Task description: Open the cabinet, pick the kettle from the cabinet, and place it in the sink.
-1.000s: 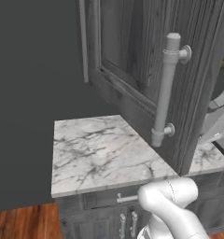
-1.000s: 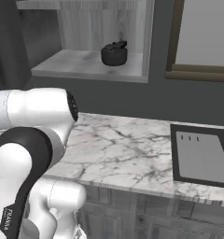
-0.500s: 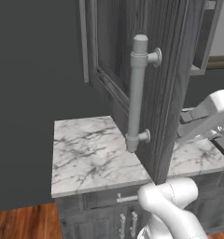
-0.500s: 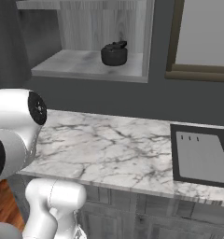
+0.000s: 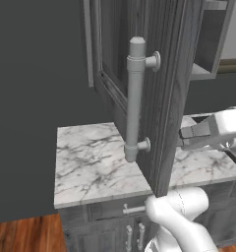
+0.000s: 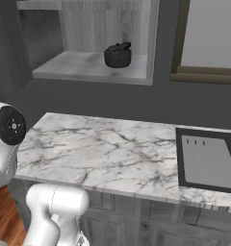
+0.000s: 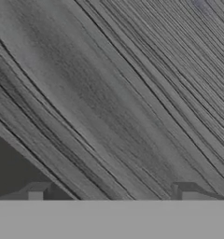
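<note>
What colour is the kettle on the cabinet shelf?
Black, lid and handle too; the kettle shows best in the right base view.

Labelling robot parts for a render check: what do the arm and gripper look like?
Arm: glossy white, rounded tubular links, with a dark round joint cap carrying small white marks. No cables in sight. Gripper: two small grey, squarish fingertips.

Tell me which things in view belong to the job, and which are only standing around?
Job: cabinet door, swung open; kettle on the cabinet shelf; sink; gripper, open, facing the door.
Around: marble counter; framed panel; lower drawers.
</note>
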{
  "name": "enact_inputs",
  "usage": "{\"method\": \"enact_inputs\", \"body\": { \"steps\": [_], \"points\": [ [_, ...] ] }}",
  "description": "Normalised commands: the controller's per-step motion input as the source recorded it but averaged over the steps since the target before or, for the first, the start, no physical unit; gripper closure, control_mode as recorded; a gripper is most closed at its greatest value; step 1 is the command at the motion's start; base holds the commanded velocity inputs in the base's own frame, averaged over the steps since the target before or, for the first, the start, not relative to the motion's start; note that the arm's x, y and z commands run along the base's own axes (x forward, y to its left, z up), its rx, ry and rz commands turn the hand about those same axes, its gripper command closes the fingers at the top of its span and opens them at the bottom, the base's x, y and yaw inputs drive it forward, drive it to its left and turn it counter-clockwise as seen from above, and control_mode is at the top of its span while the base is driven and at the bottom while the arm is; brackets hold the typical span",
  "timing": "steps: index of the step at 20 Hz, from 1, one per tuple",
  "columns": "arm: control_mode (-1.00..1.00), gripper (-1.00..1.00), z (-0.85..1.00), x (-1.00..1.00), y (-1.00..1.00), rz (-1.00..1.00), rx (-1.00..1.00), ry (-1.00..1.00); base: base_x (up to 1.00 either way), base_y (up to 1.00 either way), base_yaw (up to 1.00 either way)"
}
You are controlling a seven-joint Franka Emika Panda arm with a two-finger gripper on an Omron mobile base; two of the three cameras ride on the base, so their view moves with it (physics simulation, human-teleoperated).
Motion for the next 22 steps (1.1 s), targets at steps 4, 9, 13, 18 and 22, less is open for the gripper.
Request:
{"method": "enact_inputs", "body": {
  "steps": [4, 9, 13, 18, 22],
  "points": [
    [-1.0, -1.0, 0.07, 0.0, -0.24, -0.1, 0.0, -0.02, 0.0, 0.0, 0.0],
    [-1.0, -1.0, 0.13, 0.0, -0.41, -0.07, 0.0, 0.0, 0.0, 0.0, 0.0],
    [-1.0, -1.0, 0.16, 0.01, -0.48, -0.05, 0.0, 0.04, 0.0, 0.0, 0.0],
    [-1.0, -1.0, 0.17, 0.04, -0.49, -0.06, 0.0, 0.08, 0.0, 0.0, 0.0],
    [-1.0, -1.0, 0.16, 0.11, -0.45, -0.14, -0.04, 0.06, 0.0, 0.0, 0.0]
  ]
}}
